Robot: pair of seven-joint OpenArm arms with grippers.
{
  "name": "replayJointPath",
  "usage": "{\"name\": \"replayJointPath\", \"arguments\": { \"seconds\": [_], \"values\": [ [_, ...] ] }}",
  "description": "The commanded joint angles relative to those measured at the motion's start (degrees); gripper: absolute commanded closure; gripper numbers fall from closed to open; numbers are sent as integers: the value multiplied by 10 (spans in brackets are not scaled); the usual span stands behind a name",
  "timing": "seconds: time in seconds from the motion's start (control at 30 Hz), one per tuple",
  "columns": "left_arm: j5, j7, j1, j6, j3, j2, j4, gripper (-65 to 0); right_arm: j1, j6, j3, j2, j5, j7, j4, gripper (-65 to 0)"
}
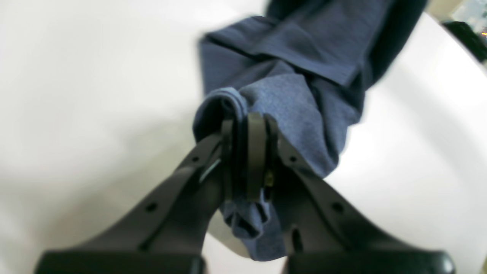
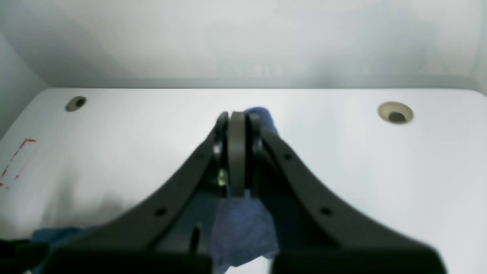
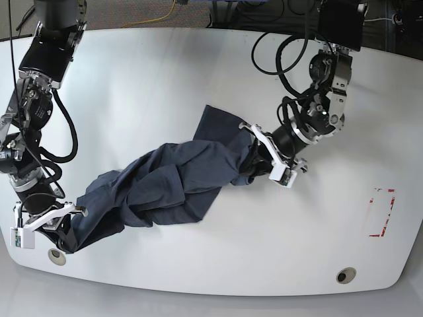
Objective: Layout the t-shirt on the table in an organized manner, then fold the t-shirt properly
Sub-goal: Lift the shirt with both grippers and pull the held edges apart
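Nearest the base camera, we had our right gripper (image 3: pixel 66 232) pinched on one end of the t-shirt (image 3: pixel 165 178), close to a grommet hole (image 3: pixel 57 256) at the near edge of the table (image 3: pixel 165 79). From there the shirt stretched, bunched and twisted, across the tabletop to our left gripper (image 3: pixel 254 155), clamped on its other end. Off to the side we saw a red tape outline (image 3: pixel 381 212).
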Motion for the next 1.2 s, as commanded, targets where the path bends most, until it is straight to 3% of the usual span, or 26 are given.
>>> {"name": "replayJointPath", "arguments": {
  "seconds": [0.0, 0.5, 0.73, 0.9, 1.17],
  "values": [
    [-12, -19, -26, -4, -11, -17, 34, 0, 15, 4, 4, 11, 9, 21, 8, 0],
    [-13, -17, -111, -4, -70, -107, 92, 0, 73, 4, 1, 12, 9, 21, -52, 0],
    [-13, -16, -160, -4, -138, -113, 93, 0, 116, 4, -1, 26, 9, 19, -86, 0],
    [-13, 28, -215, -4, -154, -138, 93, 0, 147, 4, -21, 29, 10, 19, -108, 0],
    [-13, 81, -287, -4, -185, -140, 92, 0, 202, 4, -40, 40, 12, 19, -146, 0]
  ]
}}
